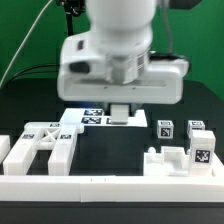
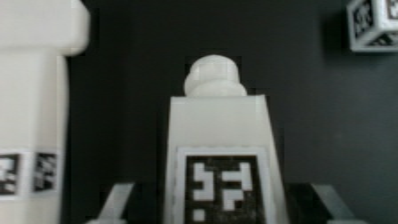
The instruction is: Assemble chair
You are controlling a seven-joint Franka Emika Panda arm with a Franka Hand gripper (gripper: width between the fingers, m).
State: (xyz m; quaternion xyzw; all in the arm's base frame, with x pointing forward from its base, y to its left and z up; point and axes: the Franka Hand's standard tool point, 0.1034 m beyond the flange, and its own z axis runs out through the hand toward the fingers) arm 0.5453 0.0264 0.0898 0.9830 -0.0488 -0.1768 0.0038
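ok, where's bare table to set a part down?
Free: the bare black table bordered by the slotted frame, the gripper, the stepped block and the border bar. Crowded: the exterior view's right, around the two cubes.

Slotted frame (image 1: 45, 146): matte white, crossed bars with open gaps; flat on the bench, exterior view's left.
First cube (image 1: 165, 130): small, white, tagged; right of centre.
Second cube (image 1: 194, 128): same kind, just beside the first.
Notched block (image 1: 182, 156): chunky, white, tagged; in front of the cubes.
Pegged part (image 2: 217, 125): white, tapered, rounded peg, square tag.
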